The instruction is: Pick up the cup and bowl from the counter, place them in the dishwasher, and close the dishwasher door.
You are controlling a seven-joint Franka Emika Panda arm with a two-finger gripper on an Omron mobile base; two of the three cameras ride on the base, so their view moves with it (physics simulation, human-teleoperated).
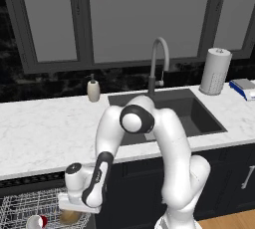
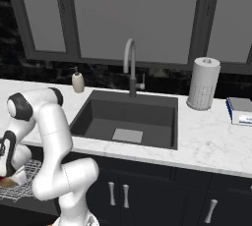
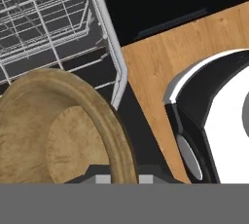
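Bowl [image 3: 58,135], tan and wood-grained, sits right at the gripper [image 3: 116,179] in the hand view, its rim running down between the finger tips, so the jaws are pinched nearly together on that rim. Beyond the bowl, ahead of the fingers, spreads the white wire rack [image 3: 53,23] of the dishwasher [image 1: 30,183], its rail passing just past the bowl's edge. In the left base view the hand hangs low over the pulled-out rack, the bowl [image 1: 69,217] showing just beneath it, and the red cup [image 1: 37,221] lies in the rack close beside the hand, on its side with the white mouth showing. Up above and behind the hand runs the white marble counter [image 1: 45,133].
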